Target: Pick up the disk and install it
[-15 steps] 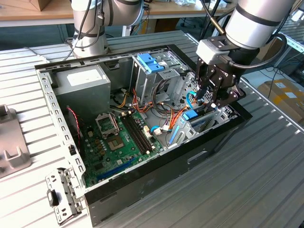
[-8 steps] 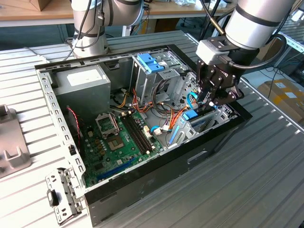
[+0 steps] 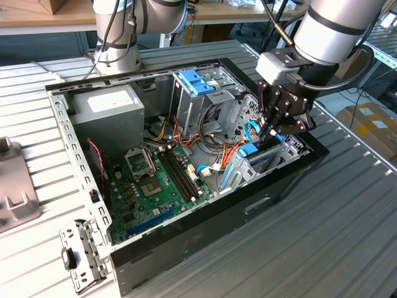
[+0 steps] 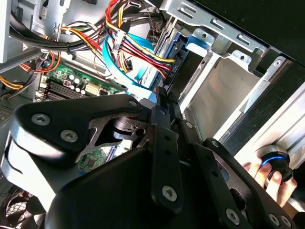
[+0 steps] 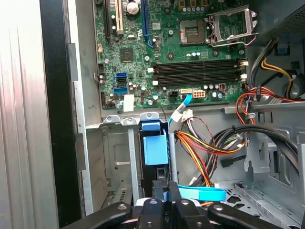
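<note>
1. One disk (image 5: 155,150) stood on edge in the drive cage (image 5: 114,157) at the case's (image 3: 205,223) front corner, on the exterior view's right, with its blue carrier tab uppermost.
2. Its long axis ran down into the bay, judging from the first wrist view (most of the body was hidden by the cage walls).
3. It probably handled as stiff, fairly heavy and shock-sensitive; the plastic carrier would flex, so the tab or the carrier's side rails looked the safest hold.
4. Just to one side of the tab, the gripper (image 5: 164,193) had its fingers drawn close together, but whether they pinched the carrier I could not tell.
5. Cables (image 5: 209,143) crowded just beside the bay.
</note>
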Robot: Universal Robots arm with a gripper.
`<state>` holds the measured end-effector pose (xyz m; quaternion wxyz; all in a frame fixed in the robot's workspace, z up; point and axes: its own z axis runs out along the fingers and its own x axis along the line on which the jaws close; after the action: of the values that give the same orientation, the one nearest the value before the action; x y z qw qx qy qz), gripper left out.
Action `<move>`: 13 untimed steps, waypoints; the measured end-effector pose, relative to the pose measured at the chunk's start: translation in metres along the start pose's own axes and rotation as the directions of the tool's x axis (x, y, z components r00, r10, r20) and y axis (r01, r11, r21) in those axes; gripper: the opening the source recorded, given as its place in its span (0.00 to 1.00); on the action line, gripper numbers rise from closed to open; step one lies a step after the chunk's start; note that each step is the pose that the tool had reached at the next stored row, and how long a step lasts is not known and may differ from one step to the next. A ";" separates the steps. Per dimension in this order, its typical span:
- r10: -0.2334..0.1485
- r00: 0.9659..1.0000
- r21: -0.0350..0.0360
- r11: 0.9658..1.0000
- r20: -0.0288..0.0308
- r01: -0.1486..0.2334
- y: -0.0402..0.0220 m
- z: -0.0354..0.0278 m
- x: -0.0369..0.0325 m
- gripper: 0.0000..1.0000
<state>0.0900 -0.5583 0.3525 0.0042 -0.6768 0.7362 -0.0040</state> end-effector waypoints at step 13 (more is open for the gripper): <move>-0.049 0.999 0.000 0.999 0.001 0.049 -0.0055 0.0029 -0.0002 0.16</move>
<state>0.0955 -0.5586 0.3497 0.0042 -0.6947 0.7193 -0.0037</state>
